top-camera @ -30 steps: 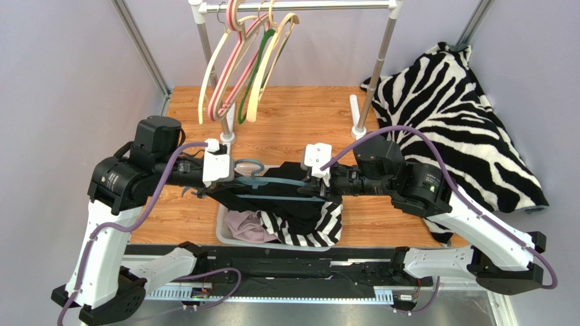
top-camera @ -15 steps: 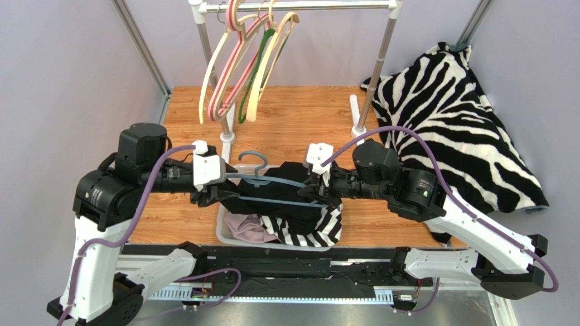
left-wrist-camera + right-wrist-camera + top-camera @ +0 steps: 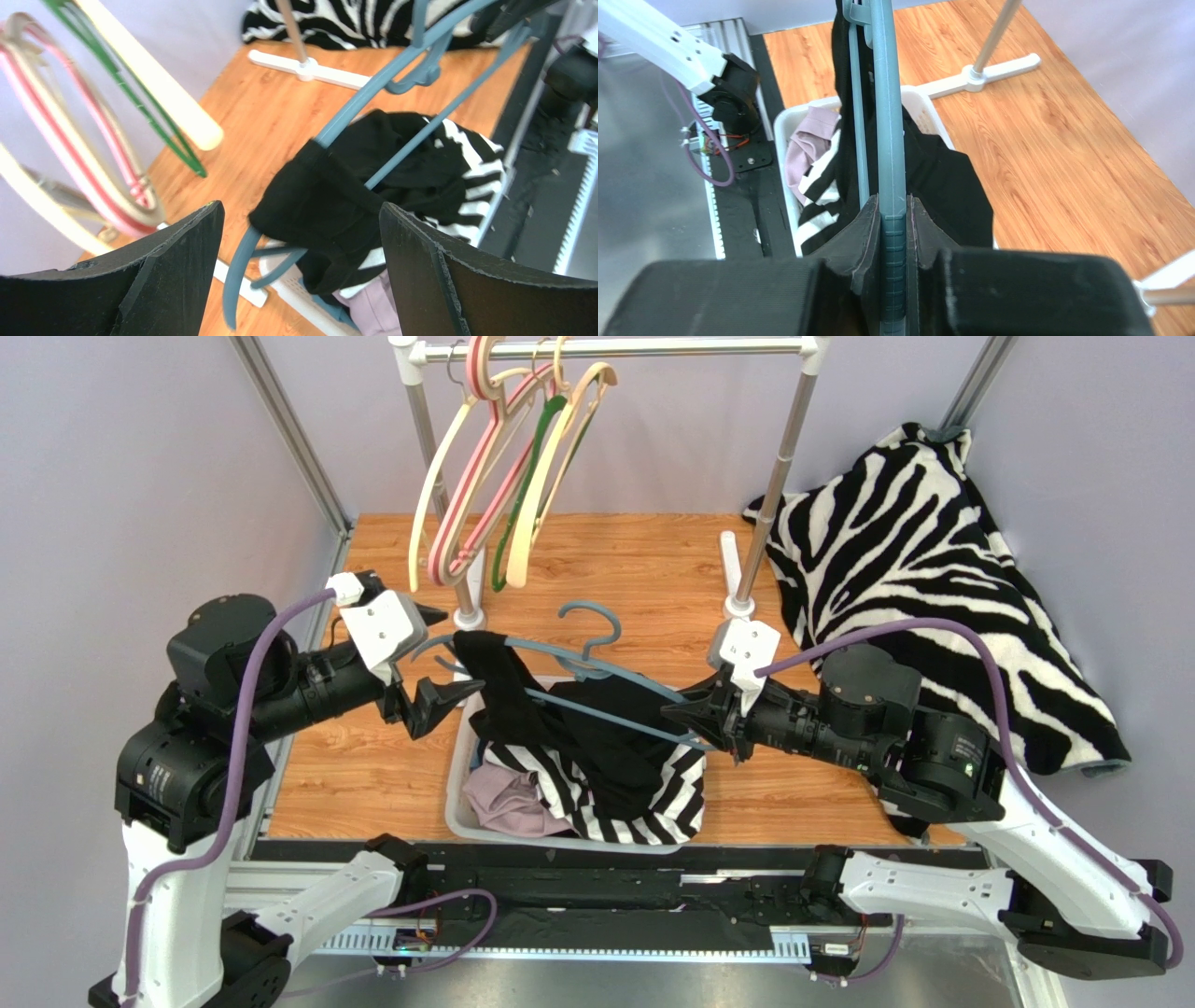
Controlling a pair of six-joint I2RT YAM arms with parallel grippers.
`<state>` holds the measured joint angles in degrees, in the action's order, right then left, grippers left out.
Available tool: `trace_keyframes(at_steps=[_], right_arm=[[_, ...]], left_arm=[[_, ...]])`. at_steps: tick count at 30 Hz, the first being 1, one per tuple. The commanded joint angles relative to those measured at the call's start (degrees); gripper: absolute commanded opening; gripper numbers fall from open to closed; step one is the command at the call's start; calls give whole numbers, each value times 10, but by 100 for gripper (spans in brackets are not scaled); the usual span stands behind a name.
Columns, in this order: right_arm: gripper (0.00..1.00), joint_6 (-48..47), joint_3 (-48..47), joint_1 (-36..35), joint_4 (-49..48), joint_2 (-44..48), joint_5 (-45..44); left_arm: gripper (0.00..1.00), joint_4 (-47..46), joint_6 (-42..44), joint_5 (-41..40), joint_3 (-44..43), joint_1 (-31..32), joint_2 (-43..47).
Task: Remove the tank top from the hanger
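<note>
The right hand (image 3: pixel 697 717) clamps the hanger (image 3: pixel 892 126), whose long axis points at the released left hand (image 3: pixel 438 693); the tank top (image 3: pixel 512 700) hangs just beside it.

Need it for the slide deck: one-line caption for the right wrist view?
Right gripper clamped on the blue-grey hanger, black tank top hanging from it above the white basket.

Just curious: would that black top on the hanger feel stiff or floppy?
Probably floppy: the black tank top sags in folds from the blue hanger. Likely light: the thin hanger looks unbent. Bunched at one end, it might slip off.
</note>
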<state>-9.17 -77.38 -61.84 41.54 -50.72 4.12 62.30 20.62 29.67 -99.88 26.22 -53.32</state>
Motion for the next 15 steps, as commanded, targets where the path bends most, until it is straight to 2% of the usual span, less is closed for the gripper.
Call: trace_keyframes(at_steps=[1,4,8,10,15], right_arm=[[0,-13,-33,2,12,11,-40],[0,-16,-37,2,15,10,-64],[0,-17,-41,1,14,5,-65],[0,-16,-42,2,10,4,-57],[0,-14,-40,1,-1,-4,-50]], left_arm=[[88,-45,-55,-69,32,0,27],[83,-52,-78,-64,64,0,35],[49,-69,-108,-70,108,0,37],[47,-80,-122,-66,122,0,31],[47,-87,-133,-54,117,0,6]])
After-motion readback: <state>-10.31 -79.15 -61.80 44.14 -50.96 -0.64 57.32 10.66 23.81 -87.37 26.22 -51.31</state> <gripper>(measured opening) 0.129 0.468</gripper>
